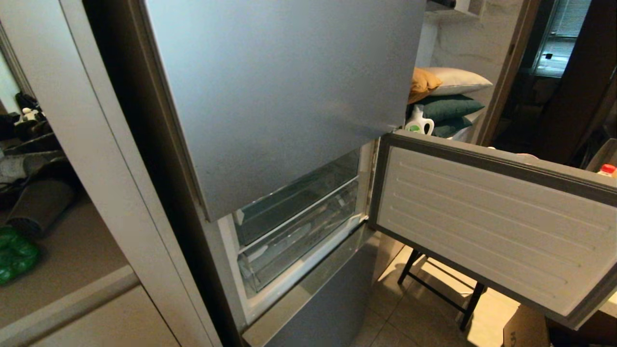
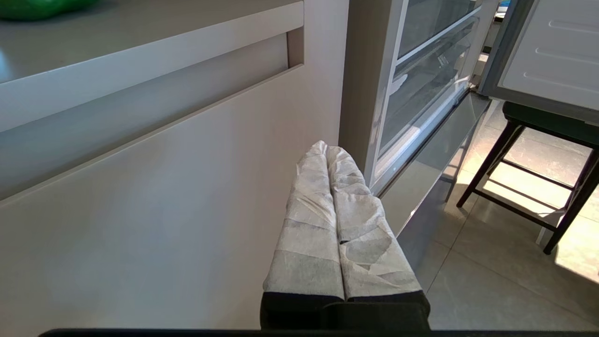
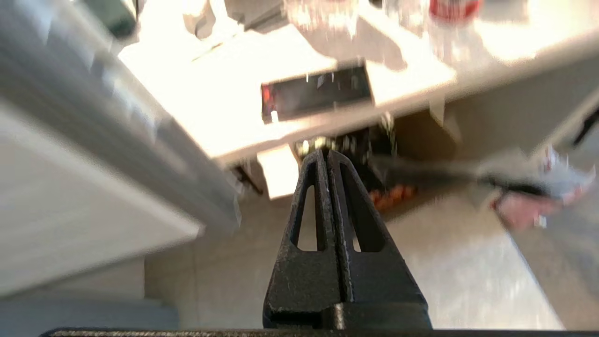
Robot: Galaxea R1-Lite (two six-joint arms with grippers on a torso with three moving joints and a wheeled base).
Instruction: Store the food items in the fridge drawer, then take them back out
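Right tool (image 3: 327,157) closed, empty, beside open fridge door (image 1: 487,217); left tool (image 2: 327,152) closed, low before cabinet, nearer green pepper (image 1: 14,255) on counter (image 1: 72,250) left of fridge.

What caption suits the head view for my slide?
Fridge with lower door swung open, clear drawers shut.

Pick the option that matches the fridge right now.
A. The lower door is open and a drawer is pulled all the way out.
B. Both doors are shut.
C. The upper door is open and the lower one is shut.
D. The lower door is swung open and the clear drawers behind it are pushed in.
D: the lower door stands swung wide to the right, and the clear drawers sit inside the fridge, none pulled out.
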